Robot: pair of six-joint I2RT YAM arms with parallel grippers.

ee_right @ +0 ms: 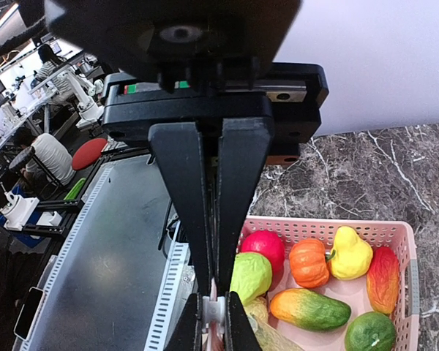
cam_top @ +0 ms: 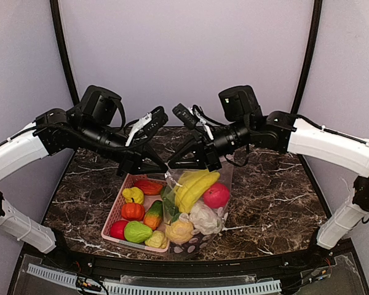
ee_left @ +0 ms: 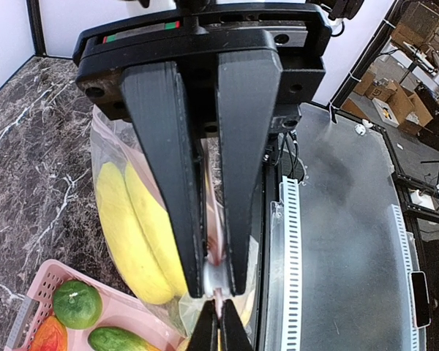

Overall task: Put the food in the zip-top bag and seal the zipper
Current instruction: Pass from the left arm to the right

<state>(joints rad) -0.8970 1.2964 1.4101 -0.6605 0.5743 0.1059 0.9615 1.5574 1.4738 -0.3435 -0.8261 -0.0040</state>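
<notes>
The left gripper (ee_left: 216, 281) and right gripper (ee_right: 216, 292) each pinched the top edge of the zip-top bag (cam_top: 194, 241). It hung long-ways down, mouth up, bottom on the table (cam_top: 270, 203).

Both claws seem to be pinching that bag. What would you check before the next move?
1. Left gripper shut on the zip-top bag's mouth edge: ok.
2. Right gripper shut on the same edge: ok.
3. Banana and red fruit inside the bag: ok.
4. All food bagged: not ok, several pieces lie in the pink basket.
5. Zipper sealed along its whole length: cannot tell.
</notes>
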